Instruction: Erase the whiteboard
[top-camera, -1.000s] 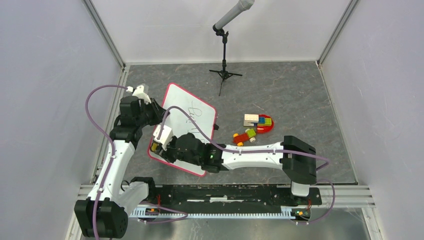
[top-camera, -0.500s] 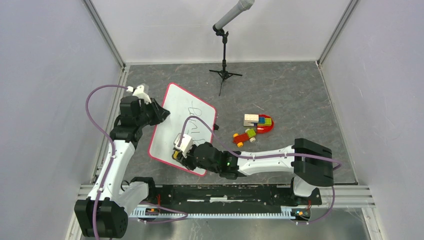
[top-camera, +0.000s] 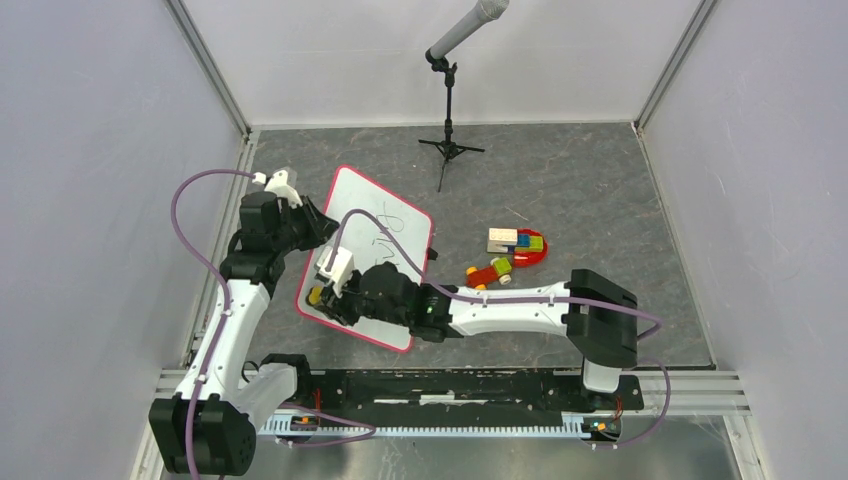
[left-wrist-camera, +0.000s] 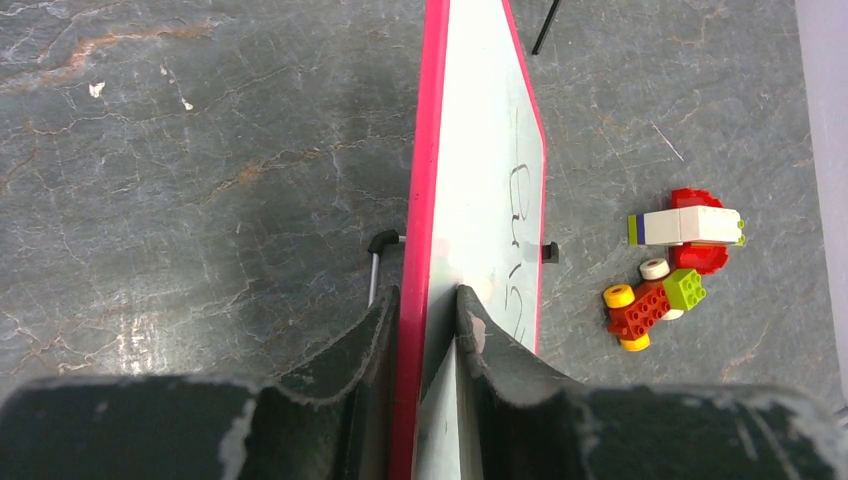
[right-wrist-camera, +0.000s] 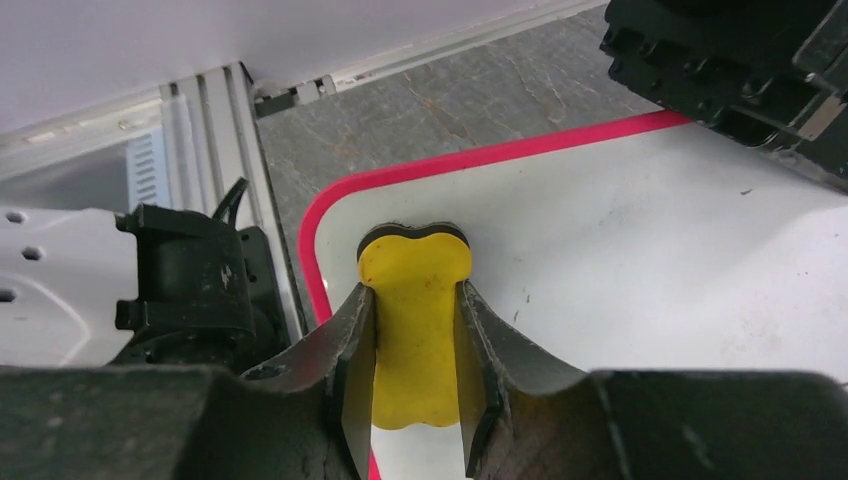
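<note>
The whiteboard (top-camera: 385, 205), white with a red-pink frame, is held tilted on the left of the table, with black handwriting (top-camera: 384, 226) in its middle. My left gripper (top-camera: 318, 228) is shut on its left edge; in the left wrist view the fingers (left-wrist-camera: 428, 300) clamp the frame of the board (left-wrist-camera: 480, 170). My right gripper (top-camera: 320, 297) is shut on a yellow eraser (right-wrist-camera: 415, 265) and presses it on the board (right-wrist-camera: 650, 240) near its lower left corner. The right gripper (right-wrist-camera: 413, 290) covers the board's near part in the top view.
A microphone stand (top-camera: 448, 100) is at the back. Toy bricks and a red plate (top-camera: 508, 256) lie right of the board, also in the left wrist view (left-wrist-camera: 665, 285). A metal rail (top-camera: 450, 400) runs along the near edge. The left arm (right-wrist-camera: 740, 80) is farther back than the eraser.
My right gripper swept the eraser right along the board's near part, then back to the lower left corner. The left gripper and the board have stayed in place.
</note>
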